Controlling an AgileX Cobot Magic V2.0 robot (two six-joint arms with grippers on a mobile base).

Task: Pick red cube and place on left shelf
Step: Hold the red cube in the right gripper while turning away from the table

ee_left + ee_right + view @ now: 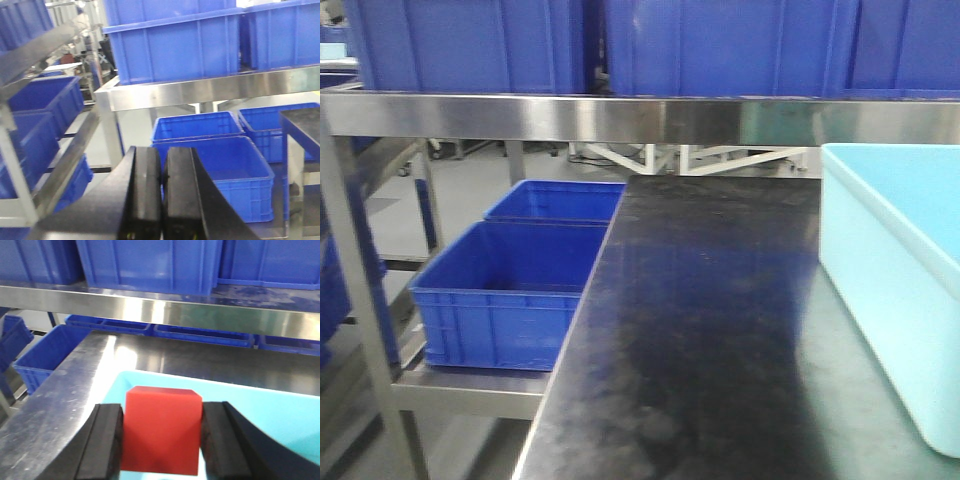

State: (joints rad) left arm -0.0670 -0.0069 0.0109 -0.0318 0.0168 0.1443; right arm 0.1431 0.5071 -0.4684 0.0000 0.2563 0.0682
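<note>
In the right wrist view the red cube (162,432) sits squarely between the two black fingers of my right gripper (162,412), which is shut on it, both pads pressed against its sides, above a pale turquoise tub (265,412). My left gripper (162,155) is shut with its pads together and nothing held; it hangs in front of the left shelf (210,89). The left shelf's steel front rail (620,118) carries large dark blue crates (720,45). Neither gripper shows in the front view.
A black-topped steel table (720,330) runs away from me, with the turquoise tub (890,280) on its right side. Left of it, open blue crates (510,290) rest on the shelf's lower tier. More racks with crates (40,105) stand at the far left.
</note>
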